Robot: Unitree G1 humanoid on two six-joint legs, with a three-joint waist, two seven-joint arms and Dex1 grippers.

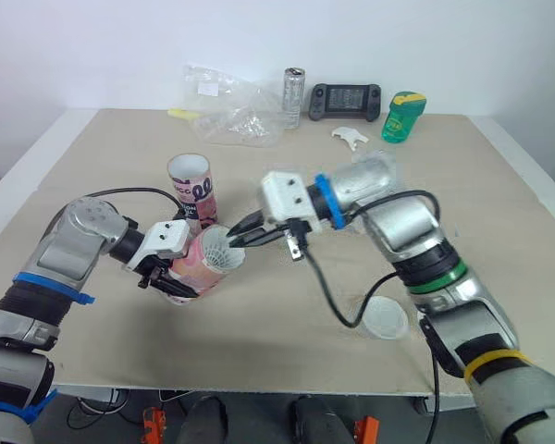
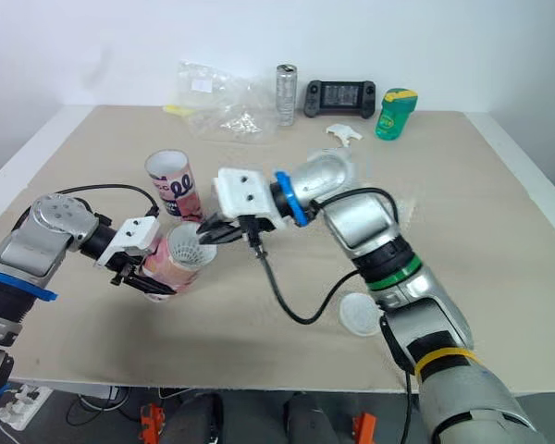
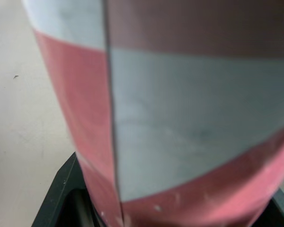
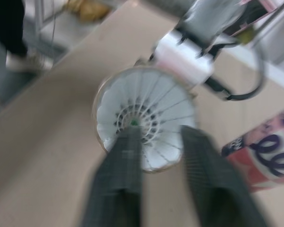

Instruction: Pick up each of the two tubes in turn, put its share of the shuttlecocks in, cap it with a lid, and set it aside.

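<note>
Here, held tube [image 1: 196,266]: pink and white, tilted, over the near left part of the table [image 1: 499,213], its mouth turned toward my right arm.
Shuttlecock [image 4: 146,101]: sits in that mouth, feather skirt facing out.
My left gripper [image 1: 164,271]: clamped round the tube's lower body.
My right gripper [image 1: 244,231]: at the mouth, fingers narrowly apart, one over the skirt's middle, one at its rim.
Second tube [image 1: 192,188]: upright, just behind the held one.
Lid [image 1: 386,317]: flat on the table beside my right forearm.
Far edge: can [image 1: 294,95], controller [image 1: 345,100], green bottle [image 1: 403,117].
</note>
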